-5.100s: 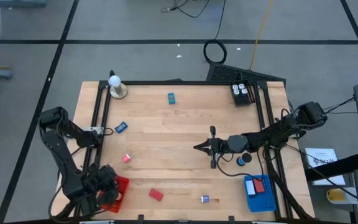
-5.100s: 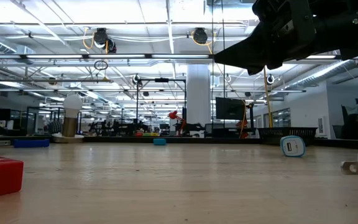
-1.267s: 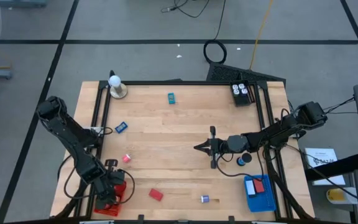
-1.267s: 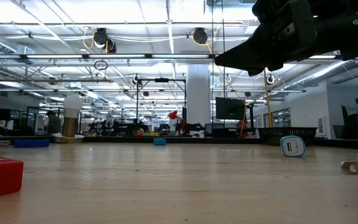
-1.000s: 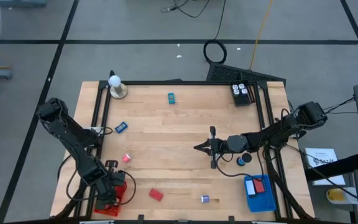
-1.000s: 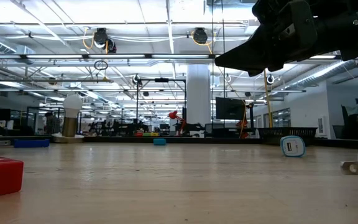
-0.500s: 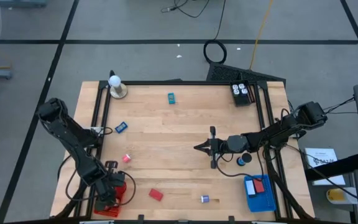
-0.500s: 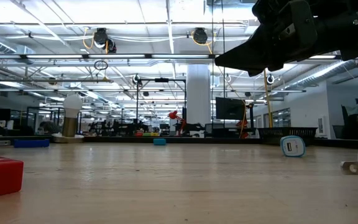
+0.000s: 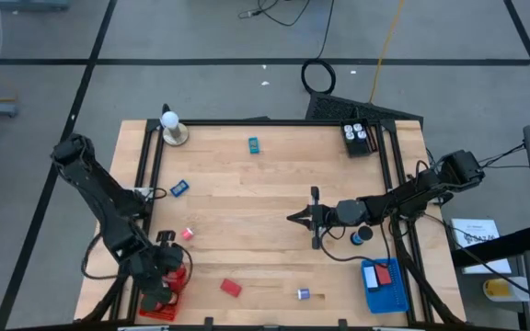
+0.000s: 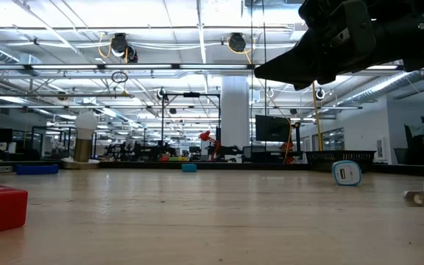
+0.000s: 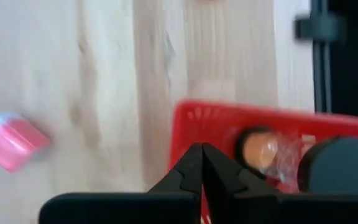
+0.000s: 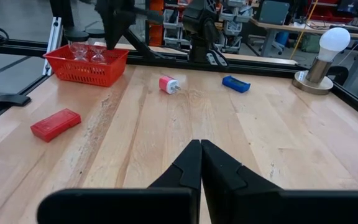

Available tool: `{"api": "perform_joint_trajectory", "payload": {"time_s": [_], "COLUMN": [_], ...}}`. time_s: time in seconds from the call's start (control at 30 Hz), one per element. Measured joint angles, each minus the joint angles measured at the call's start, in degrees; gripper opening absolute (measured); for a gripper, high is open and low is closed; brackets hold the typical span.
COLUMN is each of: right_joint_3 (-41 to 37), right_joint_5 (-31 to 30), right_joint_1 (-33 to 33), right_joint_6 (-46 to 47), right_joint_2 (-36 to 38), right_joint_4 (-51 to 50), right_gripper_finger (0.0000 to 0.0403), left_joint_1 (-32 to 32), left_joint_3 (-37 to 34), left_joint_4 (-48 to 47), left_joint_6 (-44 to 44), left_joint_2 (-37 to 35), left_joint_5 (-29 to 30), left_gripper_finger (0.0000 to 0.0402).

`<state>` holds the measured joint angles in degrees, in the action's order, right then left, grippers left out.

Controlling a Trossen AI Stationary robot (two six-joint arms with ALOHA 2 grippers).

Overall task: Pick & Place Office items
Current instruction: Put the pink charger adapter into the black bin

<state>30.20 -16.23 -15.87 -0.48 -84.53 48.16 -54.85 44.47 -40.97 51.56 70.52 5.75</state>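
Observation:
My left gripper [image 9: 162,274] hangs shut over the red mesh basket [image 9: 182,276] at the near left corner; in its wrist view the fingertips [image 11: 202,155] stand above the basket's rim [image 11: 229,115]. Two hourglasses with dark caps [image 11: 340,165] lie inside. My right gripper [image 9: 293,218] is shut, above mid-table, pointing left [image 12: 201,150]. Loose office items lie on the wood: a red block [image 9: 231,288], a pink charger [image 9: 188,233], a blue piece [image 9: 179,188], a teal bit [image 9: 254,143], a purple bit [image 9: 303,294] and a blue hourglass with black caps [image 9: 362,235].
A blue mesh basket [image 9: 385,283] with a red piece inside stands at the near right. A white ball on a tan base [image 9: 170,129] sits at the far left corner, a black box [image 9: 357,136] at the far right. Black rails [image 9: 145,184] frame the table.
My left arm's elbow has swung a little toward the table's far left, while its shut gripper stays over the red basket.

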Motion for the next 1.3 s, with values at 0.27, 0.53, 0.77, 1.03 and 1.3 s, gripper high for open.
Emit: {"api": "perform_joint_trajectory", "payload": {"time_s": [0.27, 0.53, 0.77, 1.03, 1.3], "right_joint_3": [0.0, 0.0, 0.0, 0.0, 0.0], "right_joint_5": [-0.05, -0.11, -0.15, -0.15, -0.15], "right_joint_1": [0.01, 0.01, 0.01, 0.01, 0.01], "right_joint_6": [-0.21, -0.21, -0.23, -0.23, -0.23], "right_joint_2": [0.0, 0.0, 0.0, 0.0, 0.0], "right_joint_4": [0.08, 0.2, 0.02, -0.07, -0.02], "right_gripper_finger": [0.0, 0.0, 0.0, 0.0, 0.0], "left_joint_1": [5.14, 11.63, 15.47, 15.76, 15.79], "left_joint_3": [0.01, 0.02, 0.0, -8.15, -14.1], "left_joint_4": [-7.86, -13.91, -19.3, -12.92, -5.85], "left_joint_6": [12.03, 17.4, 21.59, 25.39, 26.11], "left_joint_2": [-6.37, -5.38, -3.54, -3.0, -2.99], "left_joint_5": [18.33, 17.82, 13.93, 12.28, 9.61], "left_gripper_finger": [0.0021, 0.0088, 0.0214, 0.0314, 0.0304]}}
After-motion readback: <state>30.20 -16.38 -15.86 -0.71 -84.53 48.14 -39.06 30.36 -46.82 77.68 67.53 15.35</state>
